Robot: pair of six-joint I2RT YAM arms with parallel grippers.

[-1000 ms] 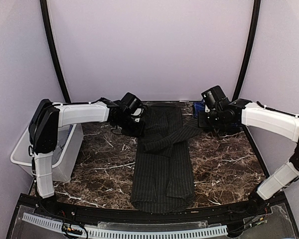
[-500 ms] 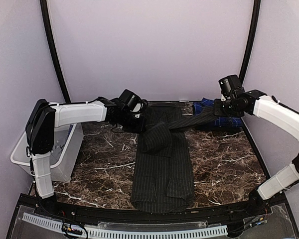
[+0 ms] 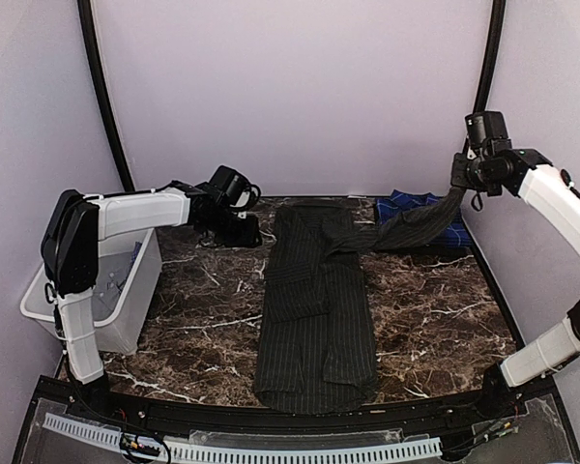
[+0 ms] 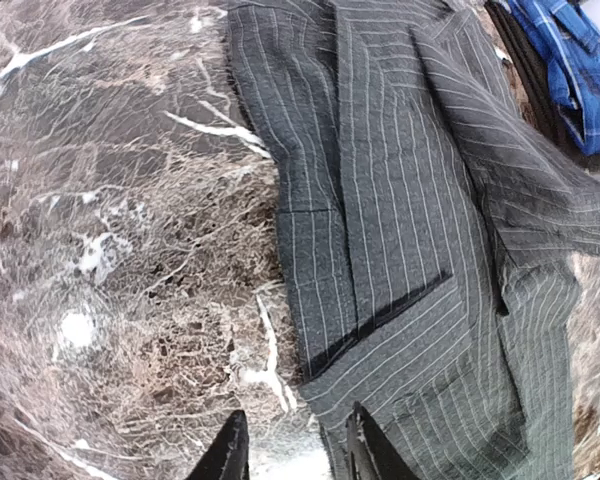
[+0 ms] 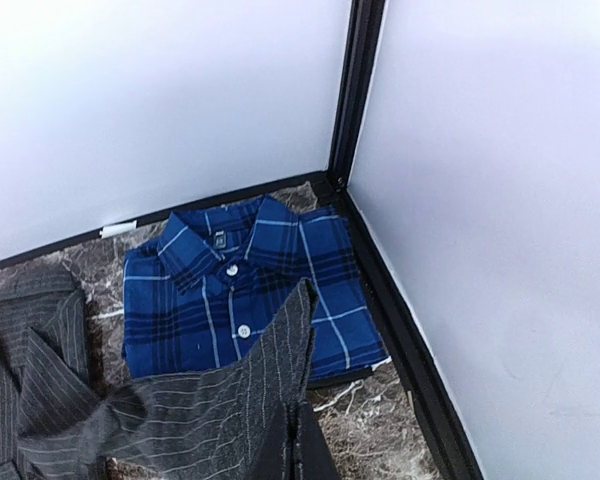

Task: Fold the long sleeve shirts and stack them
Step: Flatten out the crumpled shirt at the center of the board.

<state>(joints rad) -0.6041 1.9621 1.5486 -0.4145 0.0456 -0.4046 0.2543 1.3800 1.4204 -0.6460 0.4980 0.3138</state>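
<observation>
The black pinstriped shirt (image 3: 314,309) lies lengthwise down the middle of the marble table, its sides folded in. My right gripper (image 3: 458,186) is shut on one sleeve (image 3: 416,224) and holds it stretched up and to the far right, above the folded blue plaid shirt (image 3: 416,206). The right wrist view shows the sleeve (image 5: 220,405) pinched between the shut jaws over the plaid shirt (image 5: 240,290). My left gripper (image 3: 249,232) is open and empty, low over the table just left of the shirt's upper edge (image 4: 400,250).
A white plastic bin (image 3: 126,290) stands at the table's left edge under the left arm. Walls and black corner posts (image 3: 483,87) close in the back; the plaid shirt sits in the far right corner.
My right gripper has risen and moved far right, pulling the sleeve off the shirt body and stretching it out. My left gripper has drawn back left off the shirt.
</observation>
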